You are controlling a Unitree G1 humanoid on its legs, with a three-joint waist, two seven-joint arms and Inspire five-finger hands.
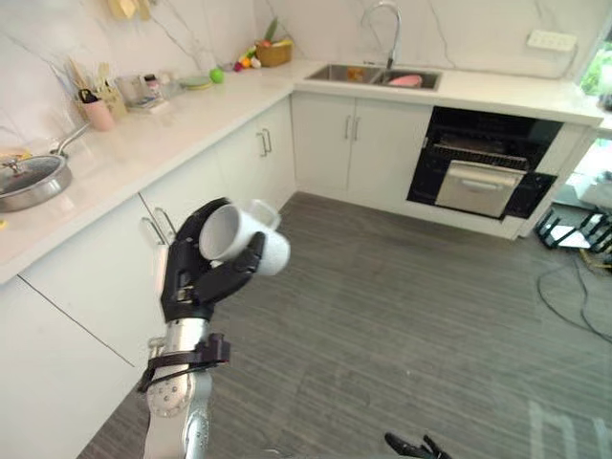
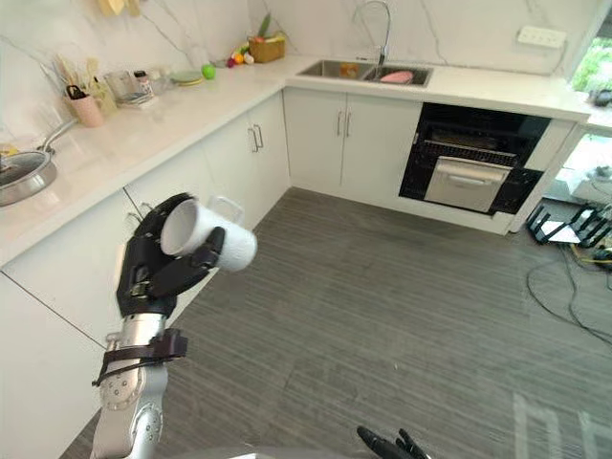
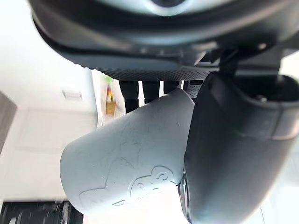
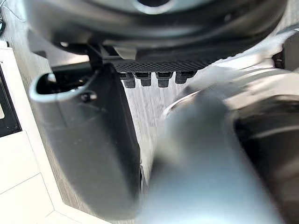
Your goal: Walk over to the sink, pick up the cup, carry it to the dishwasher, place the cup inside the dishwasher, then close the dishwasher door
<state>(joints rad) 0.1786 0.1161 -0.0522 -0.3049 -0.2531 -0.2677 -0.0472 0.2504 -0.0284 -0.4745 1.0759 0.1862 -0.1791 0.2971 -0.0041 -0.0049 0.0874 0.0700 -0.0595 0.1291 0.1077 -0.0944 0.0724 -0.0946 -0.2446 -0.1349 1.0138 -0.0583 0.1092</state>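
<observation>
A: Wide view first: grey floor ahead, and a white counter runs down the left and turns along the far wall.
B: In that far run is the dishwasher. Its cavity shows dark and the door looks open. The sink sits just to its left, with something pink in the basin.
A: So where's the cup?
B: Out of the sink and up in the air! The left hand has fingers and thumb curled round the cup, raised beside the lower cabinets.
A: How's it lying?
B: On its side, nearly level. The mouth faces back toward the head camera, the base points away and right, and the handle is on the far upper side.
A: Here's the line that matters: the dishwasher is ahead and off to the right of that hand, well apart, with open floor between. I'd call this the carry leg, with placing and door-closing to come.
B: Agreed. The dishwasher is over on the right hand's side, but the left has the cup, so I'd expect a turn or a reach across.
A: And the right hand?
B: Low at the bottom edge. It's open.
A: Any lettering?
B: There's a faint raised motif on the cup wall in the left wrist view. No words I can read.
</observation>
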